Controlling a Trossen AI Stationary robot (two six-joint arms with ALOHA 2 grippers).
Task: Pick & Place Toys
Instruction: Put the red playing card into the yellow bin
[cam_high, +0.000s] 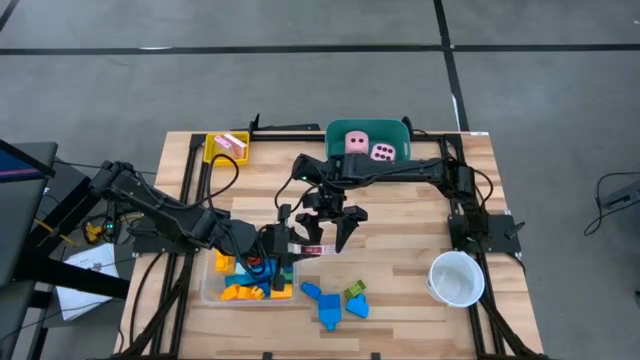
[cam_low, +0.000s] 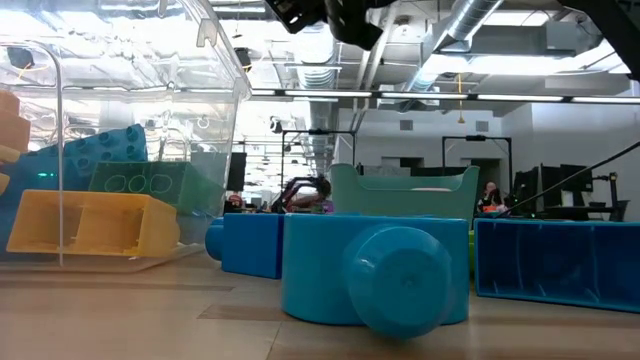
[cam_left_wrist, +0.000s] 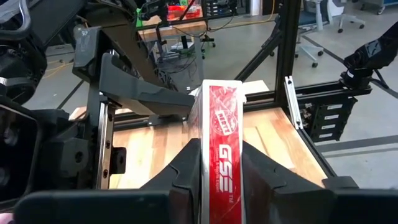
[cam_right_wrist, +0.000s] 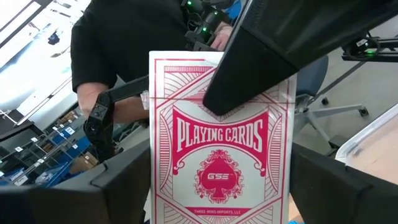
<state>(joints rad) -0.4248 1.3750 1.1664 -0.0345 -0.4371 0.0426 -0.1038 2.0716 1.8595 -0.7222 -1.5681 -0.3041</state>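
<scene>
A red-and-white playing-card box (cam_high: 303, 248) hangs above the table, just right of the clear tray (cam_high: 212, 292). My left gripper (cam_high: 283, 243) is shut on it; in the left wrist view the box (cam_left_wrist: 221, 118) shows edge-on. My right gripper (cam_high: 337, 232) is open, and its fingers stand wide on either side of the box's face (cam_right_wrist: 217, 155); whether they touch it, I cannot tell. Two pink dice (cam_high: 368, 147) lie in the teal tub (cam_high: 337, 128). Blue blocks (cam_high: 325, 305) and a green one (cam_high: 355, 292) lie on the table. My left gripper pinches the card box's two broad faces (cam_left_wrist: 205, 168) between its two fingers, at the box's near end. The fingers (cam_left_wrist: 258, 165) come about level from the table's left and lie along the box. The box stands on edge, sticks out past the fingertips and is clear of the table.
The clear tray holds several yellow, blue and green blocks (cam_low: 85, 220). A yellow tray (cam_high: 214, 153) with pink cards sits at the far left, a white cup (cam_high: 457, 278) at the near right. Blue blocks (cam_low: 375, 270) fill the low view's front.
</scene>
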